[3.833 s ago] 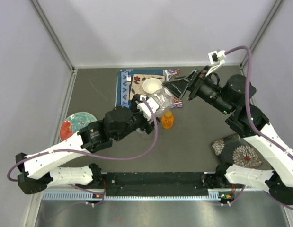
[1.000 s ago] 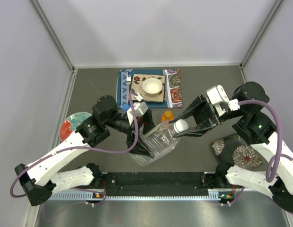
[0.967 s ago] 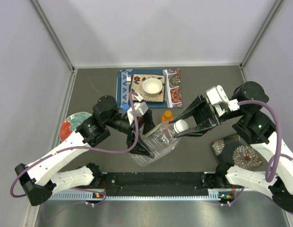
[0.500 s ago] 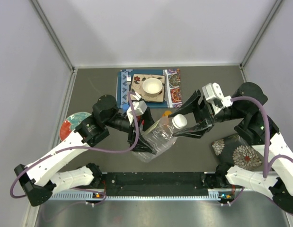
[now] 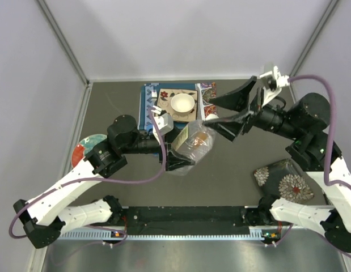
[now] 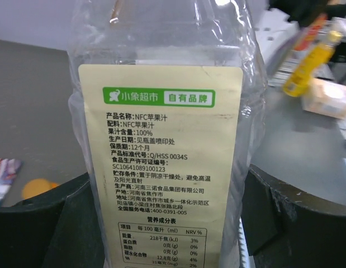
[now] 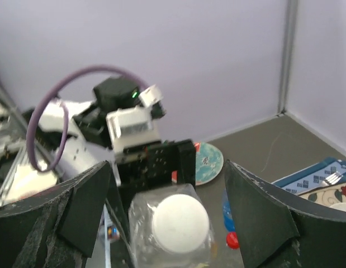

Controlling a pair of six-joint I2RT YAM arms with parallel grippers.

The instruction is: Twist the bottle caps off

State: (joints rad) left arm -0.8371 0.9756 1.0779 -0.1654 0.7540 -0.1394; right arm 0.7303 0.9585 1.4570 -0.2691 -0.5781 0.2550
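Note:
A clear plastic bottle with a cream label is held off the table, my left gripper shut on its body from both sides. The gripper has its dark fingers pressed against the bottle's walls. The bottle's white cap points at my right gripper. That gripper is open, its jaws wide on either side of the cap and clear of it. A blue bottle with a red cap is on the table below.
A white bowl sits on a patterned mat at the back. A teal and red plate lies at the left and a dark floral plate at the right. Grey walls close in three sides.
My right gripper, shut on the white cap a second ago, has opened and drawn back. My left arm has carried the bottle away from the near edge, towards the mat.

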